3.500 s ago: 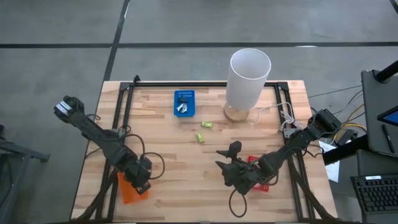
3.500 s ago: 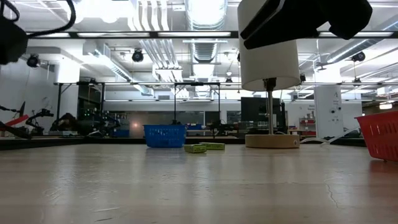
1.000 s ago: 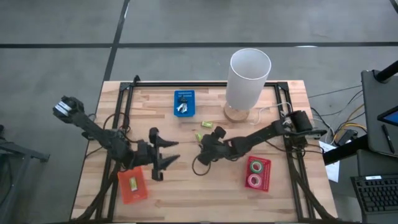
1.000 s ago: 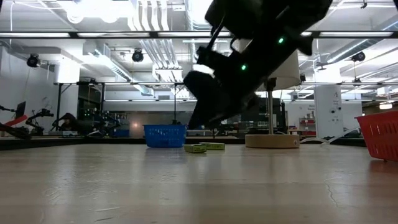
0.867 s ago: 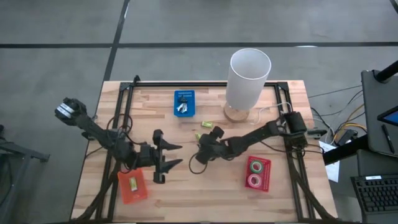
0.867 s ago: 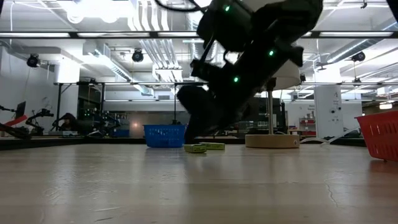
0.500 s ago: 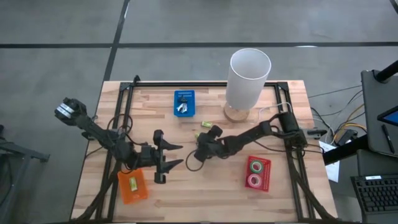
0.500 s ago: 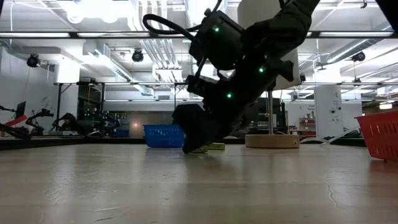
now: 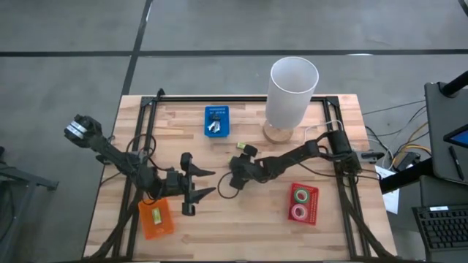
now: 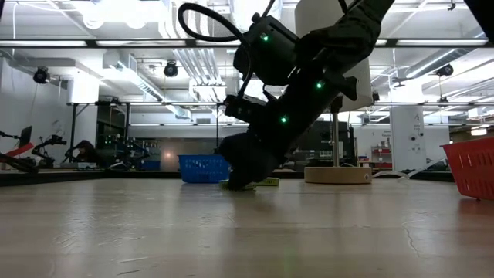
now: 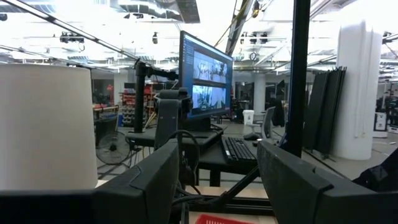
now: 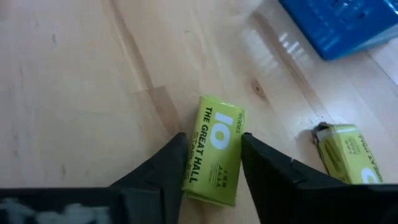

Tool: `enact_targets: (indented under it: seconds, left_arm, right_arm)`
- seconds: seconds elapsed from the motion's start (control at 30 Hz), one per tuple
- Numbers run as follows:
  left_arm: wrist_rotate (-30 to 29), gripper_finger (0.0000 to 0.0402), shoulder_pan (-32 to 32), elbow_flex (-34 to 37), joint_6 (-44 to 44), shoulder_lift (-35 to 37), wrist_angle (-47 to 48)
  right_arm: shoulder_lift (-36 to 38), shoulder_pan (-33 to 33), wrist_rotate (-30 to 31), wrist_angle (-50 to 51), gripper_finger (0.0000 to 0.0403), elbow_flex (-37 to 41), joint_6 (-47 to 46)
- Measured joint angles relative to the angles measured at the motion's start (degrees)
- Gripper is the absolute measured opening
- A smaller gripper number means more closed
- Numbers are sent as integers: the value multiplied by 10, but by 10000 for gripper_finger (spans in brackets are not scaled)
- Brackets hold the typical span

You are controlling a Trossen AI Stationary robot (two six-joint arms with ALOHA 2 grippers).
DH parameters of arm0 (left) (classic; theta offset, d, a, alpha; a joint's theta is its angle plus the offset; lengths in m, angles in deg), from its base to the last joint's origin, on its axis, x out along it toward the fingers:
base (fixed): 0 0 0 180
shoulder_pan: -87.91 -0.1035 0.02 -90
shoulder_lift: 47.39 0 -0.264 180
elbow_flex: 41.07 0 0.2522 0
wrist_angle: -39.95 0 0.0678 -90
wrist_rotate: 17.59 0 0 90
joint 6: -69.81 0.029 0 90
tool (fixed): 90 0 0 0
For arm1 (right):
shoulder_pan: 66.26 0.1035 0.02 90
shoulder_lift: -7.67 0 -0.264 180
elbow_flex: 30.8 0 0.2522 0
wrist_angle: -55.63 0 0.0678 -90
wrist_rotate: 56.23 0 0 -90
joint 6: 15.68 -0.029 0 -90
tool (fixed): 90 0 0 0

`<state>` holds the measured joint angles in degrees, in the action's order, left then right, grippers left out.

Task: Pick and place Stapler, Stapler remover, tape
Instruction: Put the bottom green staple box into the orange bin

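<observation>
1. Right gripper sits low over the table, fingers straddling a yellow-green stapler box; the jaws stand close on both of its long sides, but firm contact cannot be told.
2. Judgement: the grip looks best centred on the box's middle and squared to its long edges before any lift.
3. Just beyond the fingers lies a second yellow-green box; farther off, the blue tray.
4. Left gripper waits with fingers spread, beside the orange tray.
5. Tape rolls rest in the red tray, well apart from the right gripper.
6. In the low view the arm hides the box; the blue tray's contents are too small to name.
</observation>
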<state>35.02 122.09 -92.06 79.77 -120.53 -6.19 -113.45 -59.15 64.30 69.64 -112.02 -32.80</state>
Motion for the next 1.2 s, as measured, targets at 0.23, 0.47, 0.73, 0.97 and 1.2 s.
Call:
enact_targets:
  seconds: [0.23, 0.47, 0.73, 0.97, 1.2]
  left_arm:
    - [0, 218, 0, 0, -1, 0, 8]
    - [0, 218, 0, 0, -11, 0, 15]
    - [-8, 218, 0, 1, -76, 0, 72]
    - [-9, 218, 0, 1, -224, 0, 229]
    - [-10, 218, 0, 1, -281, 0, 332]
  right_arm:
    - [0, 9, -2, 0, 99, -1, 50]
    - [-2, 40, 4, 27, 99, -22, 127]
    - [7, 89, -17, 159, 77, -84, 171]
    - [9, 137, -10, 256, 46, -136, 171]
    - [10, 164, 3, 266, 31, -144, 175]
